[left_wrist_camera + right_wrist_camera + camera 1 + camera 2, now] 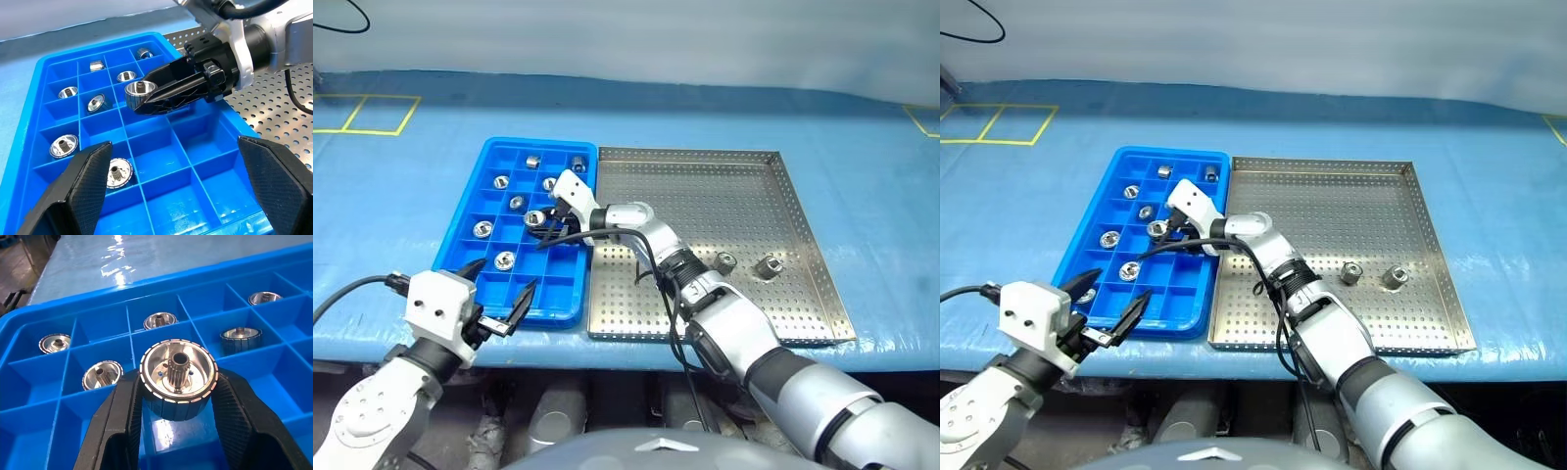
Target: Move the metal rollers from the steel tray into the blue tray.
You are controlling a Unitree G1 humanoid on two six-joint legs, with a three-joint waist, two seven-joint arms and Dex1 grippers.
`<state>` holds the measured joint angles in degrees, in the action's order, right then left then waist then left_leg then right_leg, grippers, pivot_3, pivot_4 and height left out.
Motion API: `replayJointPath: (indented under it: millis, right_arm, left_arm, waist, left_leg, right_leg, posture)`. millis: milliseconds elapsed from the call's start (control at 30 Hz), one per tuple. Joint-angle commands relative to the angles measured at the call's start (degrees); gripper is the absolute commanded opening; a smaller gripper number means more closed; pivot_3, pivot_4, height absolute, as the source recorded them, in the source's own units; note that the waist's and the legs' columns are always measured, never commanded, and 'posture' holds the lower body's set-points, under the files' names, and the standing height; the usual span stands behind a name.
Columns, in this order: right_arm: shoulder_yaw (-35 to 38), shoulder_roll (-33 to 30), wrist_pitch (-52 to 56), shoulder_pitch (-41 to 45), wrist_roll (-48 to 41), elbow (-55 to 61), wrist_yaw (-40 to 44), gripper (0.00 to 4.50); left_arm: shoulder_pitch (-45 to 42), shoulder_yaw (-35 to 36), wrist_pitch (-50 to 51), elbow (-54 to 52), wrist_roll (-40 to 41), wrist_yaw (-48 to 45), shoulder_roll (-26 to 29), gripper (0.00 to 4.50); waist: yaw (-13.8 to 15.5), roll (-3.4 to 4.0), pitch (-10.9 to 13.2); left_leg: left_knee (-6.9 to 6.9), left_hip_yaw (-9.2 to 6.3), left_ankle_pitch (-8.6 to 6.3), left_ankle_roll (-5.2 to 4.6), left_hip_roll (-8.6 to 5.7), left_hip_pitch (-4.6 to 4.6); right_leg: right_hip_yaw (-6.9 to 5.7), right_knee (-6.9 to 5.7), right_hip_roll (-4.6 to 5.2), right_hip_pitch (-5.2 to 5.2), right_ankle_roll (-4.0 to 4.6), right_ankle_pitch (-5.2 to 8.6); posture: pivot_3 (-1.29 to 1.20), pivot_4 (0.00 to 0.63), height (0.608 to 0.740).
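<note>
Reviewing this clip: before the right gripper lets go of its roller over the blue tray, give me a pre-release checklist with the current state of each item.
1. Roller between the fingers: ok. The right gripper is opening around a metal roller, one finger on each side.
2. Gripper over the blue tray: ok, it hangs above the compartments, not the steel tray.
3. Compartment below free: cannot tell; the roller hides the floor under it.
4. Left gripper out of the way: ok, open at the tray's near edge, apart from the right one.
5. Work left: not ok, two rollers lie on the steel tray.
</note>
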<state>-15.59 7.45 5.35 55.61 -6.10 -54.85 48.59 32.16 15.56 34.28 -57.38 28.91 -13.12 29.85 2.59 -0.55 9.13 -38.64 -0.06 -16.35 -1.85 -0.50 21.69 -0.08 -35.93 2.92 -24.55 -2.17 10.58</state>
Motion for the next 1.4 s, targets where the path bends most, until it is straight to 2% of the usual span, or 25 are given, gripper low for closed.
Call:
replayJointPath:
  millis: [33, 200, 333, 400, 533, 567, 667, 833, 1067, 1400]
  right_arm:
    - [2.42, 2.1, 0.52, 2.13, -0.73, -1.98, 0.73, 2.43]
    - [4.67, 2.0, -2.11, 1.48, -0.86, -1.49, -0.84, 4.0]
    - [7.09, 1.11, -2.55, 0.12, -1.97, 3.19, -2.12, 4.0]
    - [8.56, -1.24, -1.16, -3.52, -2.4, 12.78, -4.81, 4.0]
    - [8.7, -8.65, 7.71, -14.17, -1.42, 34.57, -7.92, 4.0]
    - [8.53, -12.25, 10.73, -17.56, 0.27, 39.3, -8.78, 4.0]
    - [9.11, -21.85, 19.2, -26.17, 3.06, 49.61, -10.57, 4.0]
    - [12.5, -30.45, 30.31, -37.84, 2.59, 61.21, -13.23, 4.0]
    - [17.7, -31.36, 37.82, -46.22, -0.61, 72.61, -17.65, 4.0]
    - [22.17, -29.18, 38.01, -46.47, -5.99, 77.63, -20.93, 4.0]
  left_arm:
    - [-0.72, -0.13, -0.94, -2.62, -0.01, 0.95, 0.36, 4.5]
    - [-2.41, -0.65, 0.29, -2.61, 0.04, 1.04, 0.4, 4.5]
    - [-4.73, -2.2, 1.31, -1.96, -0.22, 0.79, 0.19, 4.5]
    - [-7.54, -4.7, 1.74, -1.16, -0.42, 0.77, -0.04, 4.5]
    - [-12.71, -9.07, 2.03, 0.98, -1.35, 0.85, -0.85, 4.5]
    - [-15.1, -10.5, 2.2, 2.25, -1.51, 0.71, -1.15, 4.5]
    - [-20.94, -14.68, 2.65, 5.48, -1.68, -0.6, -1.87, 4.5]
    - [-26.83, -20.05, 3.34, 10.58, -2.13, -3.39, -1.95, 4.5]
    - [-32.52, -23.36, 3.12, 15.2, -2.08, -7.3, -1.99, 4.5]
    - [-34.5, -23.82, 2.54, 17.66, -2.76, -9.68, -2.15, 4.5]
  waist:
    - [0.03, 0.0, 0.0]
    - [0.05, 0.0, 0.0]
    - [-0.11, -0.01, -0.01]
    - [0.04, -0.03, -0.02]
    - [0.84, 0.0, -0.03]
    - [0.73, 0.0, -0.03]
    - [0.84, 0.01, -0.06]
    - [-1.14, 0.02, -0.06]
    - [-4.7, 0.02, -0.06]
    - [-6.3, 0.01, -0.06]
  left_leg:
    - [0.02, -0.05, 0.02, 0.03, 0.01, 0.0]
    - [0.17, -0.25, 0.03, 0.05, 0.02, -0.01]
    - [0.34, -0.31, 0.16, 0.27, 0.04, -0.02]
    - [0.46, -0.33, 0.23, 0.38, 0.06, -0.04]
    - [0.56, -0.56, 0.28, 0.47, 0.07, 0.01]
    - [0.57, -0.55, 0.28, 0.46, 0.05, 0.02]
    - [0.55, -0.52, 0.26, 0.43, 0.0, 0.02]
    - [0.51, -0.34, 0.12, 0.15, 0.03, 0.0]
    - [0.43, -0.17, 0.11, 0.14, 0.12, -0.1]
    - [0.23, -0.01, 0.0, -0.08, 0.15, -0.08]
  right_leg:
    - [-0.03, 0.0, -0.03, 0.01, 0.03, 0.02]
    - [-0.07, -0.01, -0.13, 0.02, 0.11, 0.06]
    - [-0.06, -0.01, -0.23, -0.01, 0.17, 0.07]
    - [-0.07, 0.0, -0.29, -0.03, 0.22, 0.09]
    - [-0.24, 0.02, -0.23, 0.0, 0.08, 0.03]
    - [-0.23, 0.04, -0.2, 0.0, 0.06, 0.02]
    - [-0.23, 0.05, -0.14, 0.02, 0.12, 0.06]
    - [-0.15, 0.03, -0.17, 0.0, 0.26, 0.14]
    - [0.06, -0.05, -0.46, 0.0, 0.14, 0.19]
    - [0.37, 0.0, -0.41, 0.0, -0.27, -0.16]
  posture:
    - [0.25, 0.15, 0.74]
    - [0.23, 0.15, 0.74]
    - [0.21, 0.15, 0.74]
    - [0.21, 0.15, 0.74]
    - [0.17, 0.15, 0.74]
    - [0.16, 0.15, 0.74]
    - [0.1, 0.15, 0.74]
    - [0.0, 0.15, 0.74]
    - [-0.11, 0.15, 0.74]
    - [-0.15, 0.15, 0.74]
